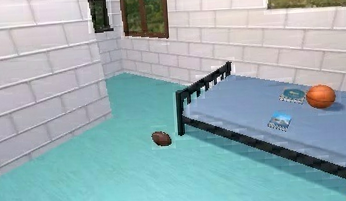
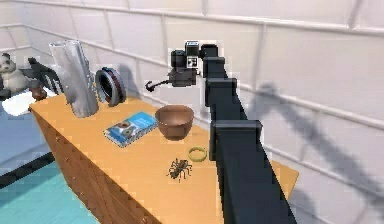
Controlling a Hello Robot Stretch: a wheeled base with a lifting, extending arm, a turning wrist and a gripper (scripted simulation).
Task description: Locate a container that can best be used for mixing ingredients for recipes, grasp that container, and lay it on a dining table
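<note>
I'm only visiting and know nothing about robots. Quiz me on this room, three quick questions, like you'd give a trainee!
1. Multiple choice: which thing on the wooden top best suits mixing ingredients?
A) the brown bowl
B) the yellow ring
C) the flat blue box

2. True or false: the orange ball lies on the floor.

3. Short answer: in the arm side view, on which side of the dark arm does the brown bowl stand, the picture's left or right?

Key:
1. A.
2. False: it rests on the bed.
3. Left.
</note>
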